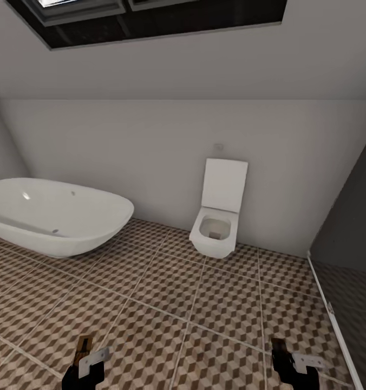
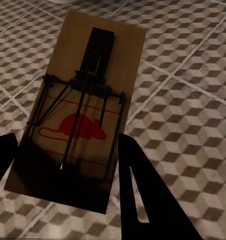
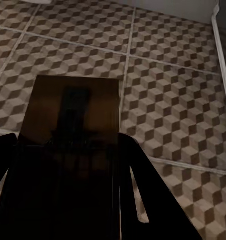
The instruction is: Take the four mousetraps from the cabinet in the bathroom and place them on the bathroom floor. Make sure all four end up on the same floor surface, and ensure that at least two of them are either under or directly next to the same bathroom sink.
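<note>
Clamping flat brown wooden mousetrap (image 2: 77, 120), red mouse print and dark wire spring on board, left gripper (image 1: 84, 364) holds it above cube-patterned tiled floor (image 1: 204, 303), near left. Right gripper (image 1: 291, 364), near right, grips second, shadowed brown mousetrap (image 3: 72, 125).

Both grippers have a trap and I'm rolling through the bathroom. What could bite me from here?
1. No sink shows ahead, just the bathtub and toilet; setting traps down here may miss the sink condition.
2. The left gripper holds its mousetrap by one end, most of the board jutting out beyond the fingers, so a jolt might loosen it.
3. The right gripper's mousetrap is in shadow, so its grip is hard to judge.
</note>
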